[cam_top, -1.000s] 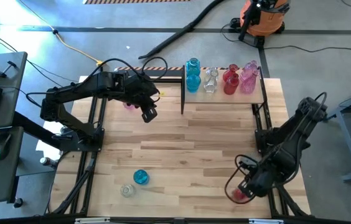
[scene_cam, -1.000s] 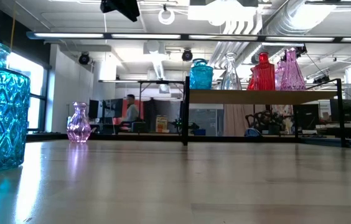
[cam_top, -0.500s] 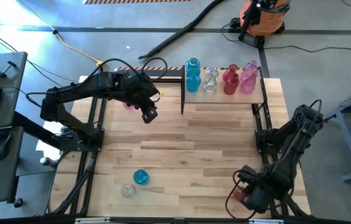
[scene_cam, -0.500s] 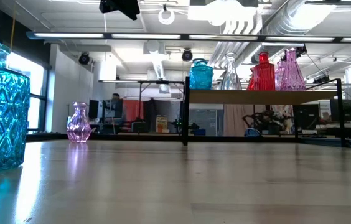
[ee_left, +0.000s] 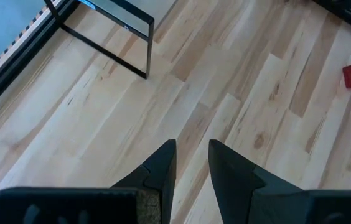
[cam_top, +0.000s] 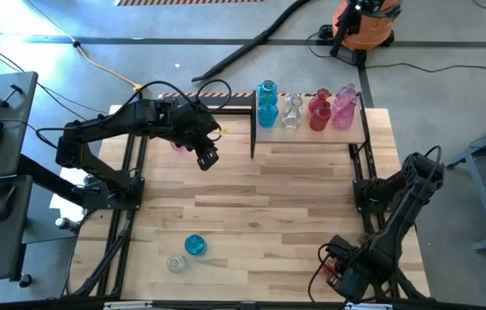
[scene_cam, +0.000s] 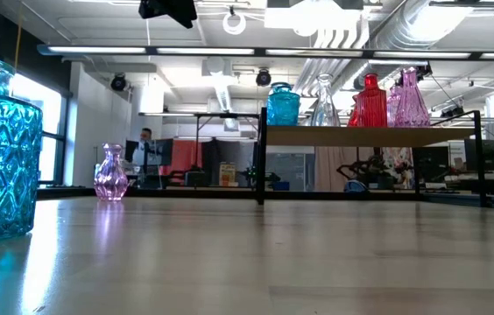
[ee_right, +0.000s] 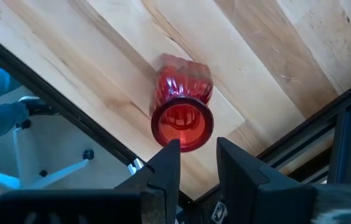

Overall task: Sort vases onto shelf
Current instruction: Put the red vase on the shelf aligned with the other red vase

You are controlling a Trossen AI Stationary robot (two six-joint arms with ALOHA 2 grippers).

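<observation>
Reading the table as a clock in the high view, with twelve at the far edge, the left gripper (cam_top: 207, 158) hangs over the bare wood at about ten o'clock. Its fingers are drawn close with a slim gap and clasp nothing, which looks like an arm waiting clear of the work. Tucked just beneath that arm, at ten o'clock, a pink vase (cam_top: 177, 145) stands upright on the table (cam_top: 260, 207), unsorted. Down at seven o'clock, a blue vase (cam_top: 194, 244) and a clear vase (cam_top: 175, 263) sit just beside each other near the front edge, probably left where they were scattered for sorting. The shelf (cam_top: 312, 131) stands at about one o'clock against the far edge. It carries a row running blue, clear, red and pink, which suggests grouping by colour and that the job is well along but unfinished. At five o'clock, close to the front right corner, the right gripper (cam_top: 339, 269) is low over a red vase (ee_right: 182, 106). That vase stands upright near the table's edge, its open mouth turned toward the wrist camera. The right fingers (ee_right: 166, 165) stand narrowly parted just short of the rim, with nothing between them, so the vase is not gripped. I judge this a line-up on the neck, since the bulb looks too wide and slick for a sure pinch. So near the edge, a nudge could knock it off.
</observation>
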